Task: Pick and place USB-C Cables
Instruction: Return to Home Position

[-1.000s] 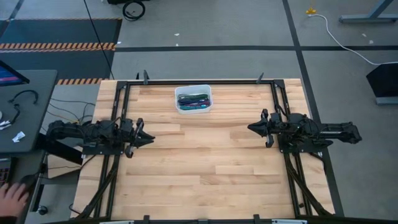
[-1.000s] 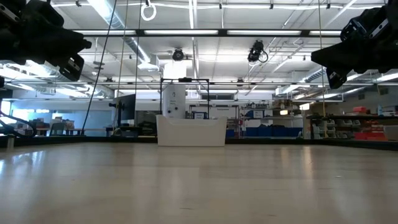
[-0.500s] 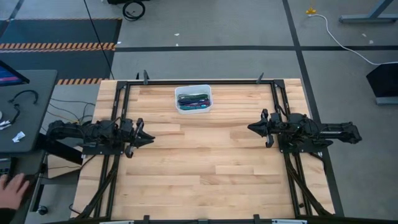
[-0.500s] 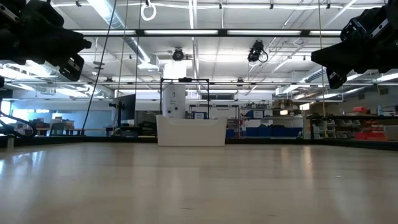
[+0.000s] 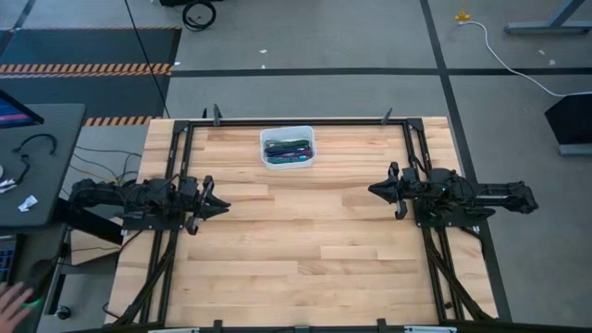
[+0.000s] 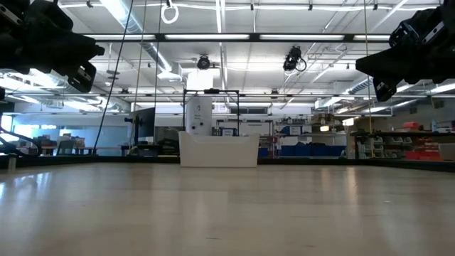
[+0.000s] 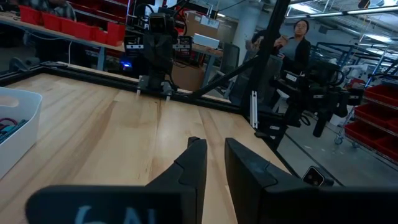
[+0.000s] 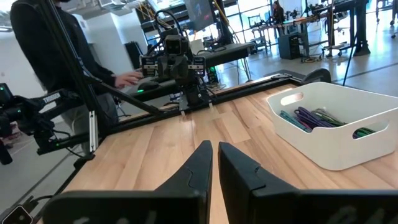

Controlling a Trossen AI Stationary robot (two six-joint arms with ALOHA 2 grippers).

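The USB-C cables [image 5: 288,149] lie bundled in a white bin [image 5: 266,159] at the table's far middle, in teal, magenta and green. In the right wrist view purple, teal and green coils [image 8: 317,118] show over the bin's rim [image 8: 323,146]. My left gripper [image 5: 225,205] hovers over the table's left side and my right gripper [image 5: 372,191] over its right side, each pointing toward the middle. The left is slightly open, the right is shut, and both hold nothing, as both wrist views show: left gripper [image 7: 214,152], right gripper [image 8: 214,152].
Black frame rails [image 5: 305,121] run along the table's far and side edges. Bare wood [image 5: 305,240] lies between the arms and toward the near edge. A person's hand [image 5: 14,298] is beside the table's left near corner; people stand beyond the table [image 7: 298,43] [image 8: 43,37].
Both arms have kept still. The person's hand beside the table's left near corner has drawn back toward the picture's lower edge.
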